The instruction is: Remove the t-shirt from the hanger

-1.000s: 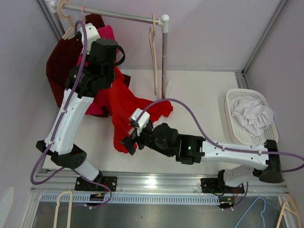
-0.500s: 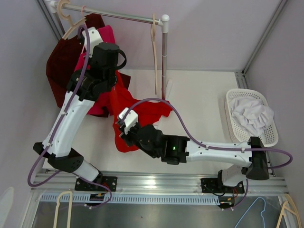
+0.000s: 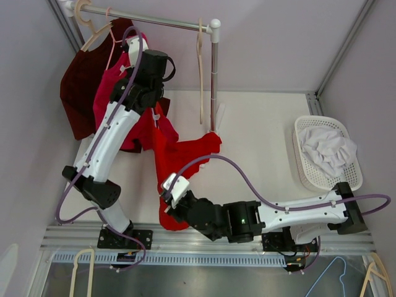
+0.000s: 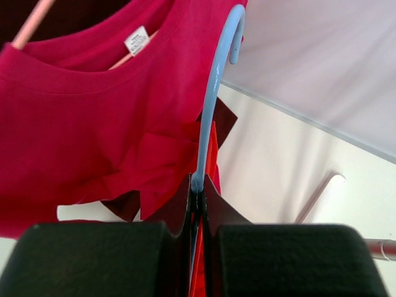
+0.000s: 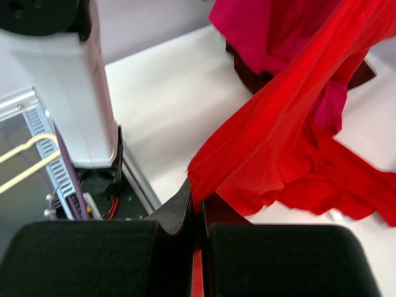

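Observation:
The red t-shirt [image 3: 176, 154] is stretched in a long band from the hanger down toward the table's near edge. My left gripper [image 3: 156, 104] is raised by the rail and shut on the stem of the light blue hanger [image 4: 213, 93], with the jaws pinched just under its hook [image 4: 198, 185]. The hanger's arms are hidden inside the cloth. Low at the front, my right gripper [image 3: 166, 208] is shut on the t-shirt's hem, and in the right wrist view the folded red edge [image 5: 213, 167] runs into the closed jaws [image 5: 198, 201].
A clothes rail [image 3: 154, 21] on a post [image 3: 214, 74] carries a dark maroon shirt [image 3: 80, 80], a pink shirt [image 3: 106, 93] and a bare wooden hanger [image 3: 200, 68]. A white basket [image 3: 306, 167] with white cloth stands at the right. Spare hangers lie below the front rail.
My right gripper closed on the red hem and pulled it toward the near edge. The left arm moved the hanger down and across, so the t-shirt is drawn taut between them.

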Tool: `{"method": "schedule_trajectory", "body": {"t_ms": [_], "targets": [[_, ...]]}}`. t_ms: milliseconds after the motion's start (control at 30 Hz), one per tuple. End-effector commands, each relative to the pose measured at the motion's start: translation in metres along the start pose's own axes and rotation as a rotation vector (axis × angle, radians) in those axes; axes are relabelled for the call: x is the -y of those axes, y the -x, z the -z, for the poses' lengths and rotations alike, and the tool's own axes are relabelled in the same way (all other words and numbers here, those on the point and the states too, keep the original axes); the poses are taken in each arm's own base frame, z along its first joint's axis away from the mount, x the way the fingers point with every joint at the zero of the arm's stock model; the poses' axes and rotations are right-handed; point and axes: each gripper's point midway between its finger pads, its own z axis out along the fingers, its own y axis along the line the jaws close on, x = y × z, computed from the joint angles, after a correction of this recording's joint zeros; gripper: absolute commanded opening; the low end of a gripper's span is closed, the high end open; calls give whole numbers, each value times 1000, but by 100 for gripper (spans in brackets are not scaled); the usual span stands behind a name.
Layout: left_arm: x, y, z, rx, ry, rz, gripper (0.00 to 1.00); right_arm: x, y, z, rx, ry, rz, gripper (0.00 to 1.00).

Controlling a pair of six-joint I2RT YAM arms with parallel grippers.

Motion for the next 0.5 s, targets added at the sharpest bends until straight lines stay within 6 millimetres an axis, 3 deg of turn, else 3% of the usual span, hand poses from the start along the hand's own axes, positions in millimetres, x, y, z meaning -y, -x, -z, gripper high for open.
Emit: {"method": "schedule_trajectory", "body": {"t_ms": [0,167,267,400,467], "targets": [[4,38,4,80,-39,94,1,-7,-18,12,-30,-1,-77,0],[2,54,6,118,-31,86,1,-29,-74,5,-119,61,-141,0],[-1,55,9,119,-28,82,1,-32,-96,-3,-154,32,-152,0],[-3,50,29,62,-110,91,1,-13,-99,-14,-158,-29,-151,0],[-5,43,54,13,-189,91,1,15,-95,-25,-156,-85,-168,0]]}}
